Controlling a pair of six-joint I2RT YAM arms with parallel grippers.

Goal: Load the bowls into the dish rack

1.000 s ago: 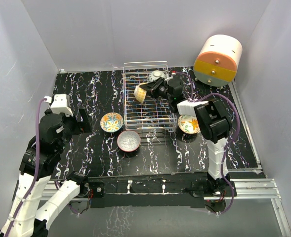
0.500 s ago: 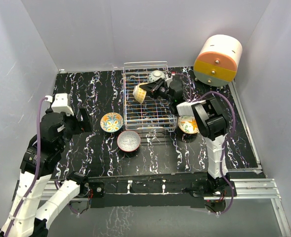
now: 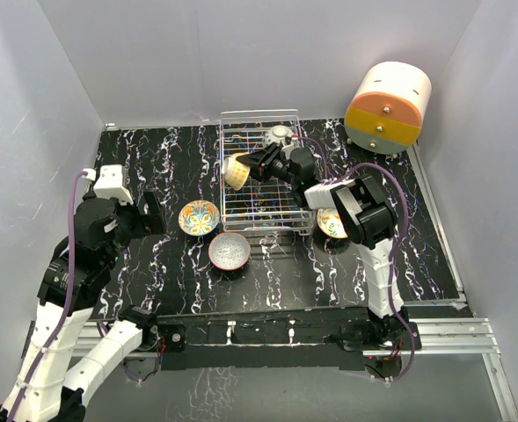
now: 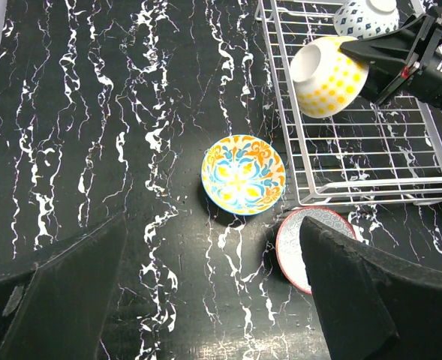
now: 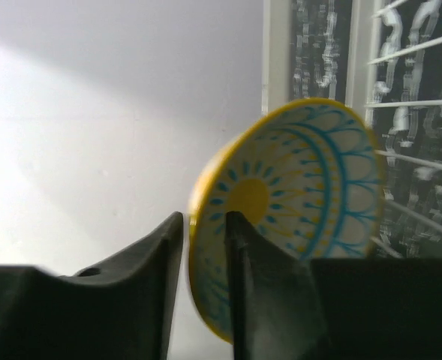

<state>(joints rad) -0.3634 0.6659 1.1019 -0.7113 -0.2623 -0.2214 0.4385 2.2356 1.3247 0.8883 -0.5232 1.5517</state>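
The silver wire dish rack (image 3: 267, 198) (image 4: 371, 150) stands at the back middle of the table. My right gripper (image 3: 251, 166) (image 5: 205, 232) is opening around the rim of a yellow-and-teal bowl (image 3: 235, 170) (image 4: 329, 75) (image 5: 296, 202), tilted on its side above the rack's left wall. A blue-patterned bowl (image 3: 279, 135) (image 4: 365, 16) lies upside down in the rack's far end. On the table sit an orange-floral bowl (image 3: 199, 217) (image 4: 243, 174), a red-rimmed bowl (image 3: 229, 251) (image 4: 311, 236) and a bowl (image 3: 331, 222) half hidden by the right arm. My left gripper (image 3: 146, 214) (image 4: 213, 292) hangs open, left of them.
An orange-and-cream drawer cabinet (image 3: 388, 107) stands at the back right corner. Grey walls close in the table on the left, back and right. The right arm's forearm reaches over the rack's right wall.
My right gripper has carried the yellow-and-teal bowl slightly leftward, near the rack's left wall. The left arm has barely shifted.
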